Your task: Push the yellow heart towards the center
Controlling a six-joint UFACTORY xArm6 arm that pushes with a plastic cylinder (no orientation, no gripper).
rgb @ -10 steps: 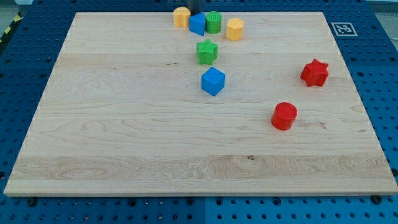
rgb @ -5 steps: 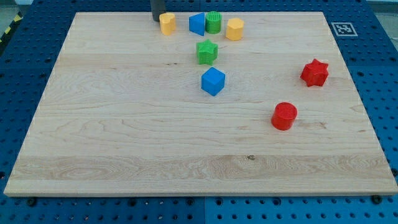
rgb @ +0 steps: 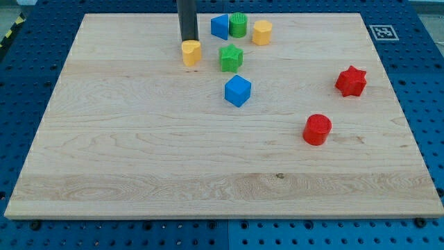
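The yellow heart (rgb: 191, 53) lies on the wooden board (rgb: 139, 139) in the upper middle, just left of the green star (rgb: 231, 57). My tip (rgb: 187, 41) touches the heart's upper edge from the view's top. The dark rod rises out of the top of the view. A blue cube (rgb: 237, 90) lies below and right of the heart, nearer the board's centre.
A blue block (rgb: 220, 26), a green cylinder (rgb: 238, 25) and a yellow hexagonal block (rgb: 261, 32) stand in a row near the top edge. A red star (rgb: 351, 81) and a red cylinder (rgb: 317, 129) lie at the right. A marker tag (rgb: 381, 32) is at the top right corner.
The yellow heart has been pushed from the top edge leftwards, then down the view, away from the blue block. My tip has followed it down from the top edge.
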